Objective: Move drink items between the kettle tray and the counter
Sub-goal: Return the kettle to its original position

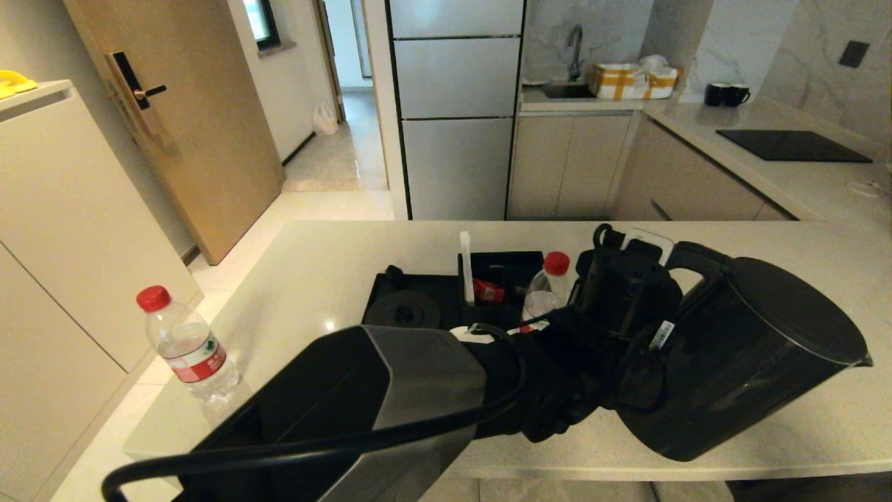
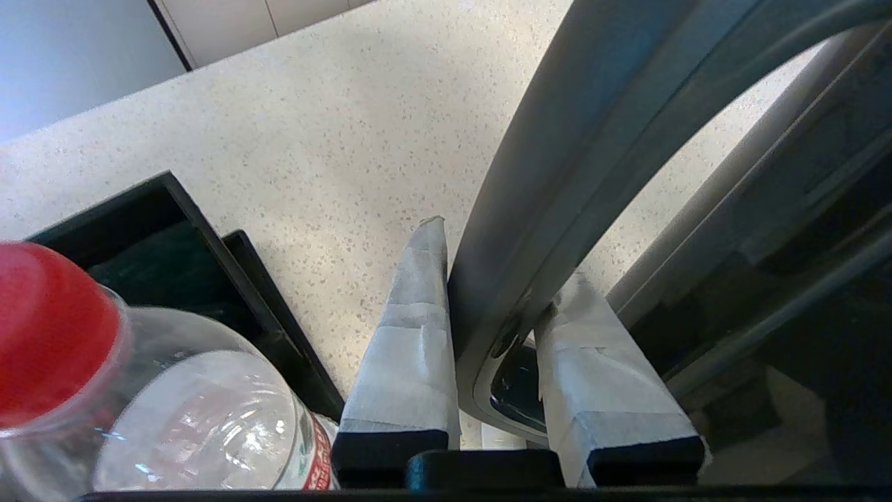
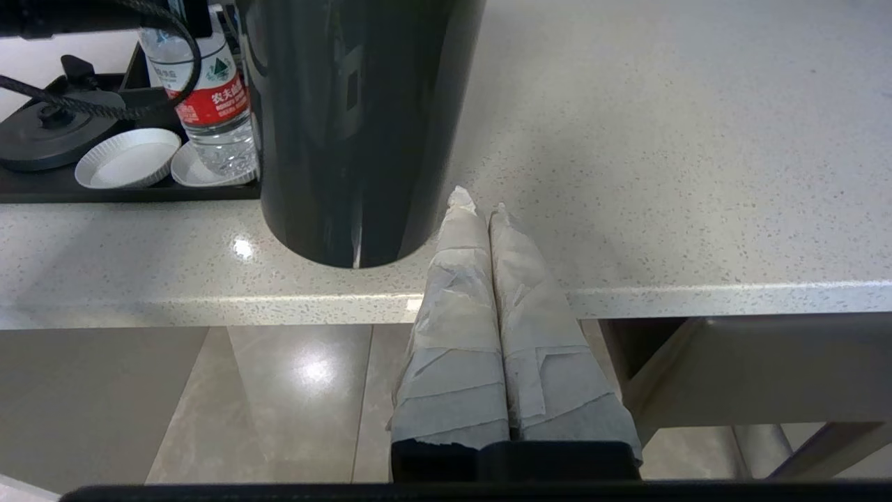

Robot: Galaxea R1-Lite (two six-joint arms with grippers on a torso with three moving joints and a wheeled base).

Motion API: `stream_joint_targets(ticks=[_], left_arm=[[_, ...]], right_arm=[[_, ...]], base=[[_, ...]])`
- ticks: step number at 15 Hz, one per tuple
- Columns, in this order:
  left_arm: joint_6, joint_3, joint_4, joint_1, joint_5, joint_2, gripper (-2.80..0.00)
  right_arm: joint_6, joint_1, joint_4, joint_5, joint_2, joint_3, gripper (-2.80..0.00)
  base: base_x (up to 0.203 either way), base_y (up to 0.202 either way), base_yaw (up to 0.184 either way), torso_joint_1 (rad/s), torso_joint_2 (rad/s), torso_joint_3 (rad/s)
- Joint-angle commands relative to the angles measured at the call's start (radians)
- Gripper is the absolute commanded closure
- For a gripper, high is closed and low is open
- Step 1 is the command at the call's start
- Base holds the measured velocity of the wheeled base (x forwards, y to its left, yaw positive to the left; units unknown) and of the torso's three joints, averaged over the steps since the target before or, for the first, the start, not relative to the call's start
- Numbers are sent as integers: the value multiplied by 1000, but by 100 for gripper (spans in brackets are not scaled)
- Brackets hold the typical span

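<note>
While the left pincer (image 2: 491, 328) was reaching over the surface (image 1: 327, 279), its taped fingers (image 2: 411, 348) pinched the loop handle (image 2: 557, 181) of the kettle (image 1: 739, 355), one finger on each side of the handle bar and both pressed against it. In the head view the left arm crossed from lower left toward centre, with the pincer at the handle on the side of the kettle facing the tray (image 1: 390, 286). The kettle body was just beside the tray on its right, over the near part of the surface; whether its base touched the surface could not be determined, though the right wrist view showed its lower rim at or just above the stone.

One water bottle (image 1: 547, 289) stood upright on the tray, immediately beside the left pincer and between it and the sachet box (image 1: 498, 279). The right wrist view showed this bottle next to two white coasters (image 3: 129, 157) and the round kettle base (image 3: 42, 136) on the tray. A second water bottle (image 1: 188, 345) stood upright on the surface near its left edge, well apart from the tray and from both pincers.

The right pincer (image 3: 477, 202) was pressed together with nothing between its fingers, positioned at the near edge of the surface, just beside the kettle's lower body without gripping it.
</note>
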Motion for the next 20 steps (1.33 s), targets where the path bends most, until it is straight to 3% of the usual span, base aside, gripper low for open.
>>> stream_joint_targets(ticks=[1, 20], left_arm=[[0, -1, 4, 1, 2, -25, 0], [-2, -1, 97, 3, 15, -227, 0]], right_arm=[[0, 0, 0, 0, 0, 0, 0], [0, 0, 0, 0, 0, 0, 0]], base=[[0, 0, 0, 0, 0, 0], [0, 0, 0, 0, 0, 0]])
